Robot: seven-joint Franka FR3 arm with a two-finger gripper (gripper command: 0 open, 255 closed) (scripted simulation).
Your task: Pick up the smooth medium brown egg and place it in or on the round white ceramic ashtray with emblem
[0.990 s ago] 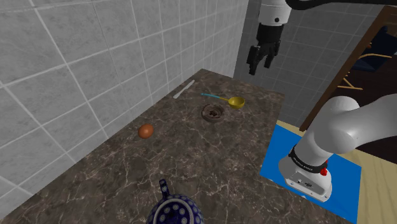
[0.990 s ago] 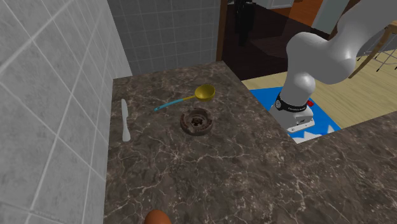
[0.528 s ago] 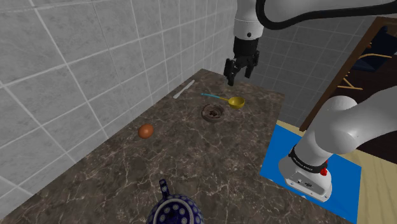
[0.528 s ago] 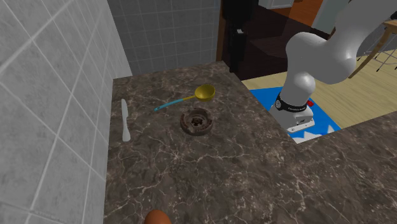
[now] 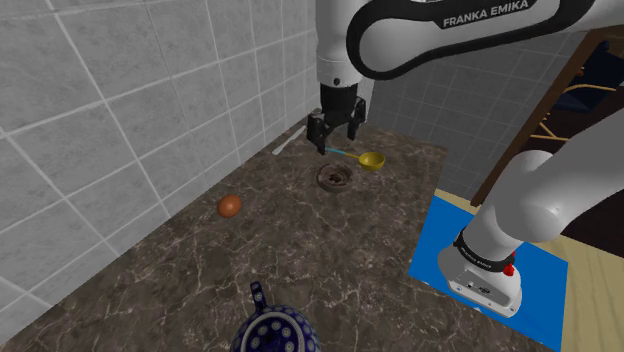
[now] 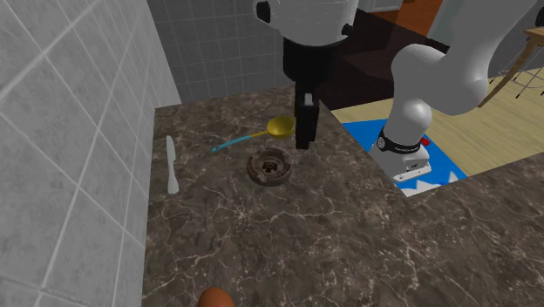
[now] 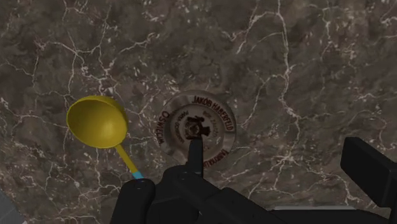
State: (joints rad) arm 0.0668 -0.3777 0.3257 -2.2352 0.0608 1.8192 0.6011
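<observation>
- The end effector (image 5: 334, 140) is hanging above the dark marbled desk (image 5: 330, 260), pointing down at it.
- Its two black fingers (image 5: 314, 146) are standing apart, gripping nothing and touching nothing.
- In the shoulder view it is hovering at 12 o'clock from the round ashtray (image 5: 334, 177), which is showing dull brown with lettering around a central emblem (image 7: 197, 129).
- The brown egg (image 5: 229, 206) is lying on the desk at 8 o'clock from the ashtray in that view, well apart from the end effector.
- A yellow scoop (image 5: 371, 159) with a blue handle is lying near the ashtray at 2 o'clock.
- A white knife (image 5: 290, 140) is lying by the tiled wall at 11 o'clock.
- A blue dotted teapot (image 5: 270, 330) is sitting at the shoulder view's 6 o'clock edge.
</observation>
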